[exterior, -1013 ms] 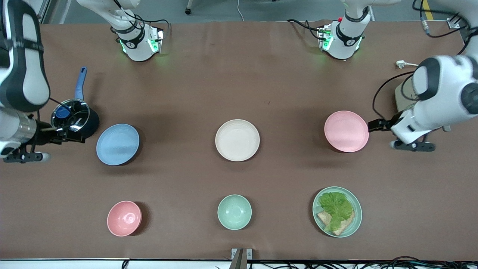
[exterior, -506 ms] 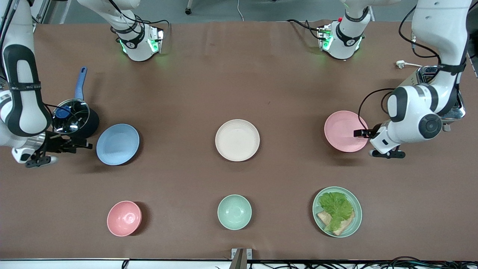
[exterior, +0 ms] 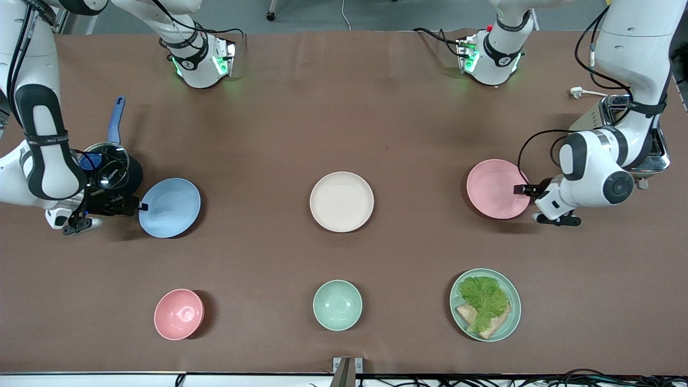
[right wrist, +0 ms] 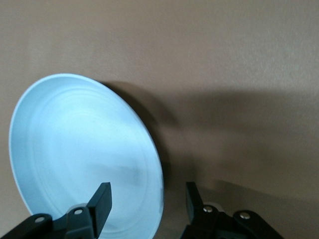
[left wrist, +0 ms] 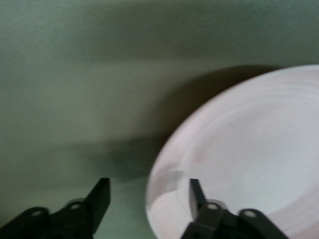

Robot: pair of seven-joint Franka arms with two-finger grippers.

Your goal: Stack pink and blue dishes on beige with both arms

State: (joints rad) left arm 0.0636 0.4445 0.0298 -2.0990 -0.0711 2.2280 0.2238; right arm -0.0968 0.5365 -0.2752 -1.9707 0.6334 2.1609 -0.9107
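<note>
The beige plate (exterior: 342,201) lies mid-table, bare, as the base for the stack. The blue plate (exterior: 170,207) lies toward the right arm's end and the pink plate (exterior: 498,188) toward the left arm's, each well apart from the beige one, so that one arm can serve each.

Each rim is straddled by a claw: the right claw (exterior: 135,206) at the blue plate's outer edge, the left claw (exterior: 524,189) at the pink one's. In both wrist views the fingers are seen parted, one inside the rim and one outside, gaps showing; nothing is gripped yet, and both plates rest on the table (exterior: 344,107).

A pot (exterior: 110,173) stands just beside the blue plate.
</note>
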